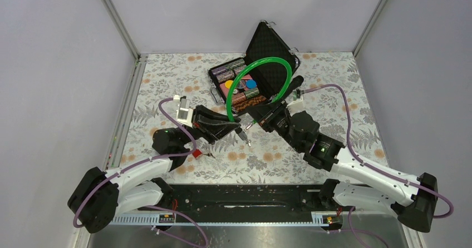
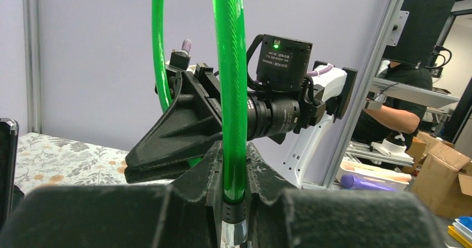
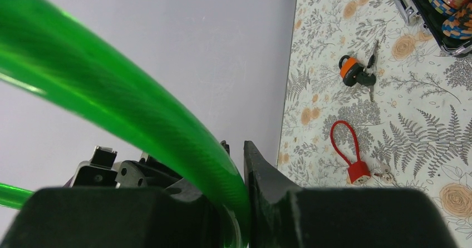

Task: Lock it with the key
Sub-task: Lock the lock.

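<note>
A green cable loop lock (image 1: 259,81) stands upright between my two grippers at the table's middle. My left gripper (image 1: 238,129) is shut on the cable (image 2: 234,109) just above its black collar and silvery end (image 2: 239,226). My right gripper (image 1: 257,120) is shut on the cable's other end (image 3: 217,170). A small slim silvery thing (image 1: 249,142) hangs below where the grippers meet; I cannot tell if it is the key. Tiny silvery keys (image 3: 383,175) lie on the cloth beside a small red cable lock (image 3: 356,170).
An open black case (image 1: 273,42) with coloured chips stands behind the loop. An orange padlock (image 3: 349,69) with black-headed keys (image 3: 368,79) lies on the flowered cloth. The red lock (image 1: 197,153) also shows by the left arm. Frame posts stand at the back corners.
</note>
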Controlling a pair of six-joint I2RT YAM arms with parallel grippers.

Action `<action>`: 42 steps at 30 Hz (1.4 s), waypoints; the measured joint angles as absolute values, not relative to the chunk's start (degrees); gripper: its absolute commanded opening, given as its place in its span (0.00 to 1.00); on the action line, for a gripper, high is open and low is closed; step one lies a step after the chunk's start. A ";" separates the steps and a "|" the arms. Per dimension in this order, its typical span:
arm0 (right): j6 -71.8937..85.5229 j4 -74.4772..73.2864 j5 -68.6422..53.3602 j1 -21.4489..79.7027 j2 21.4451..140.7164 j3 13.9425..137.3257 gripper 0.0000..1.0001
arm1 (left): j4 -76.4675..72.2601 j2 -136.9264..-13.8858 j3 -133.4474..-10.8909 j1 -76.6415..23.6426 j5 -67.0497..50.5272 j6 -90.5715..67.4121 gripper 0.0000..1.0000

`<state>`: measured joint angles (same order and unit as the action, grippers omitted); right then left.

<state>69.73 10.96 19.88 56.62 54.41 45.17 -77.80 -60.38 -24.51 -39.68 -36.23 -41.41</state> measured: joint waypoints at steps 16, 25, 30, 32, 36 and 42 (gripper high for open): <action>73.34 10.63 19.86 56.66 56.14 46.06 0.00 | -77.34 -60.38 -24.16 -39.66 -29.32 -39.22 0.00; 76.40 10.50 19.44 57.01 58.35 47.11 0.00 | -76.97 -60.49 -23.83 -39.51 -27.77 -38.63 0.00; 76.62 10.20 20.23 57.04 58.15 47.11 0.00 | -76.49 -60.20 -23.81 -39.46 -28.32 -38.35 0.00; 76.60 9.65 20.62 57.12 57.58 47.07 0.00 | -76.09 -59.70 -23.77 -39.46 -28.84 -38.09 0.00; 76.60 9.54 22.87 57.19 55.59 46.59 0.00 | -76.05 -58.54 -23.73 -39.48 -30.61 -38.04 0.00; 76.60 9.30 24.34 57.23 54.85 46.09 0.00 | -76.44 -58.17 -23.09 -39.48 -32.36 -38.63 0.00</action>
